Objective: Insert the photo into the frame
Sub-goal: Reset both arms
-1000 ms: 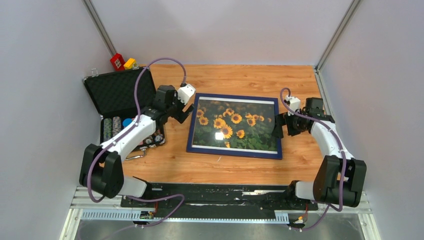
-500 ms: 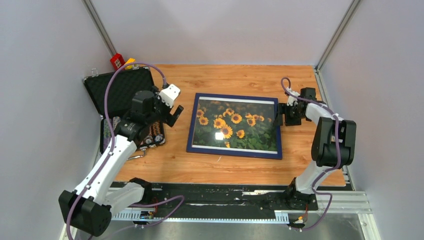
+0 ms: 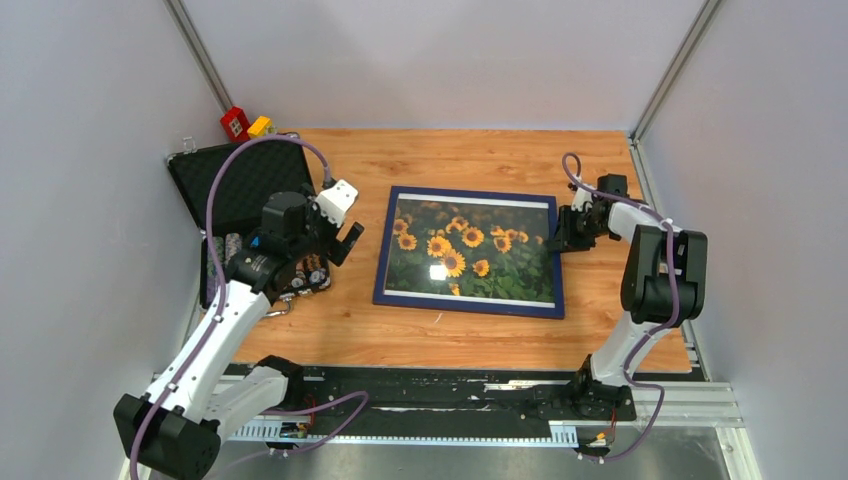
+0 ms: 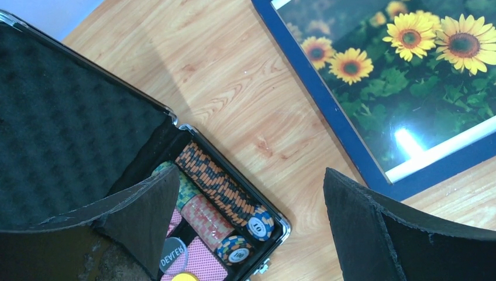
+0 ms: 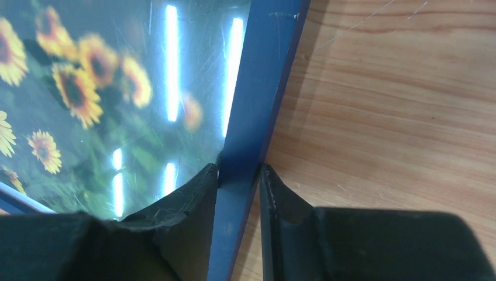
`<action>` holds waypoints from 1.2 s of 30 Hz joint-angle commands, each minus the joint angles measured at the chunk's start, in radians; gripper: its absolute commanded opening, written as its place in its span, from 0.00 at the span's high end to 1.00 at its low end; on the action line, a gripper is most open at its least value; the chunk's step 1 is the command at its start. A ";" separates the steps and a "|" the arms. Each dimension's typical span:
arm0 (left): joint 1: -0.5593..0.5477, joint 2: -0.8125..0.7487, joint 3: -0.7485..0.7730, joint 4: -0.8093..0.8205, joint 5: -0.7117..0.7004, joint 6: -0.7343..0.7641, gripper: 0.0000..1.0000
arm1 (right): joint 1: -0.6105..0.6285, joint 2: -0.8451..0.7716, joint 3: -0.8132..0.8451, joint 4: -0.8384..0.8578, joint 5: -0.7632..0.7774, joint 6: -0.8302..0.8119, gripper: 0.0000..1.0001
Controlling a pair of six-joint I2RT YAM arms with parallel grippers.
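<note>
From above: the frame (image 3: 384,255) lies mid-table, with the photo (image 3: 470,250) inside it. One open black case (image 3: 240,185) sits at its 9 o'clock, and one red block (image 3: 235,123) and one yellow block (image 3: 260,126) at 11. Left wrist: the left gripper (image 4: 250,178) is spread wide over the case's chips (image 4: 216,184). Right wrist: the right gripper (image 5: 240,171) pinches the frame's blue edge.

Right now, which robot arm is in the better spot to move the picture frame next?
The right one, I think. The right gripper has its fingers closed around the blue edge of the frame. The left gripper hangs open over the poker chip case, away from the frame.
</note>
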 commanded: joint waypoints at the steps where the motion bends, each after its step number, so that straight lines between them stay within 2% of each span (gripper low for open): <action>1: 0.004 -0.007 -0.003 0.016 0.001 -0.009 0.00 | -0.006 0.042 0.058 0.032 0.009 0.017 0.72; 7: 0.004 0.009 0.023 -0.005 -0.002 -0.018 0.00 | -0.006 0.069 0.109 0.034 0.003 0.031 0.79; 9: 0.005 0.008 0.030 -0.015 -0.004 -0.019 0.00 | -0.006 0.065 0.118 0.034 -0.007 0.038 0.78; 11: 0.004 0.003 0.035 -0.025 -0.010 -0.020 0.00 | -0.006 0.040 0.111 0.035 -0.010 0.040 0.72; 14: 0.004 -0.012 0.038 -0.035 -0.021 -0.023 0.00 | -0.007 -0.035 0.083 0.041 -0.003 0.035 0.53; 17: 0.004 -0.042 0.035 -0.043 -0.045 -0.028 0.00 | -0.011 -0.163 0.036 0.043 0.008 0.030 0.27; 19: 0.004 -0.066 0.031 -0.049 -0.057 -0.034 0.00 | -0.011 -0.256 0.004 0.041 0.018 0.029 0.03; 20: 0.005 -0.075 0.028 -0.049 -0.058 -0.038 0.00 | -0.013 -0.309 -0.015 0.042 0.023 0.028 0.00; 29: 0.023 -0.200 0.013 -0.054 -0.136 -0.089 0.00 | -0.022 -0.758 -0.180 0.041 0.073 0.039 0.00; 36: 0.036 -0.233 0.074 -0.105 -0.160 -0.156 0.00 | -0.024 -1.009 -0.291 0.040 0.080 0.078 0.00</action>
